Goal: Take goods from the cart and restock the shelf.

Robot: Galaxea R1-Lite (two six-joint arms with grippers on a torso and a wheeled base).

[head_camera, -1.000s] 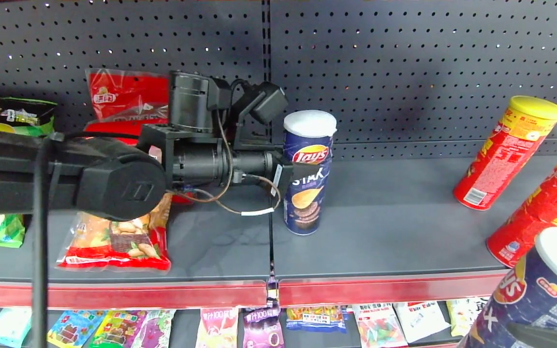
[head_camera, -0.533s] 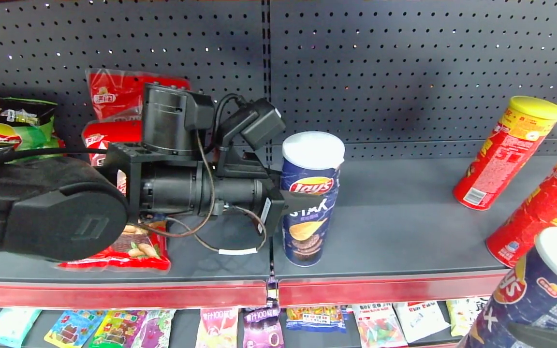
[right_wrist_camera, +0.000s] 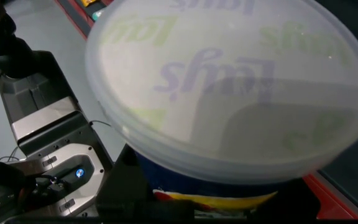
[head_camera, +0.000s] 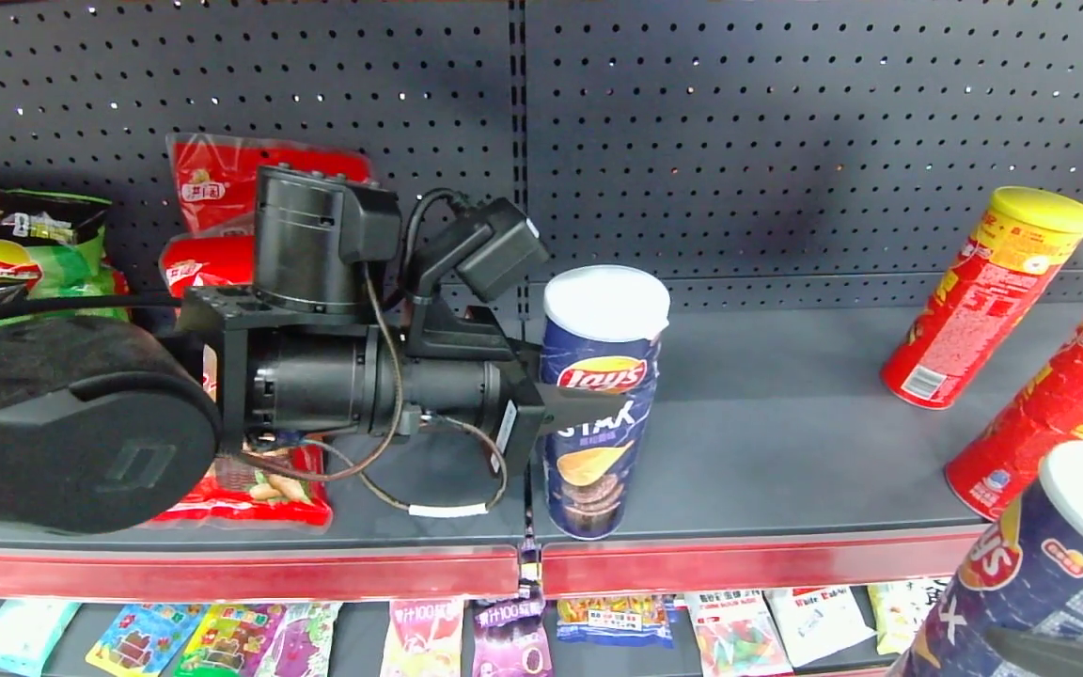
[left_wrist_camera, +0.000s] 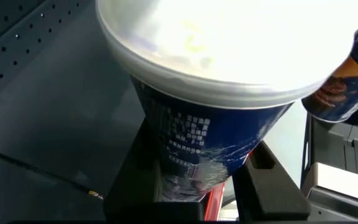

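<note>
While the left gripper [head_camera: 588,409] clamps a blue can [head_camera: 598,461], upright at the shelf's [head_camera: 767,423] front edge, a second can [head_camera: 1059,564] shows low right. Left wrist: fingers [left_wrist_camera: 135,186] squeeze the can. Right wrist: the right gripper [right_wrist_camera: 216,208] grips the second can.

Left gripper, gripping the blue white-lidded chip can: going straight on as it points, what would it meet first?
Beyond its blue chip can, the left gripper points along bare grey shelf; probably the nearer tilted red yellow-lidded can first, though depth is unclear.
</note>
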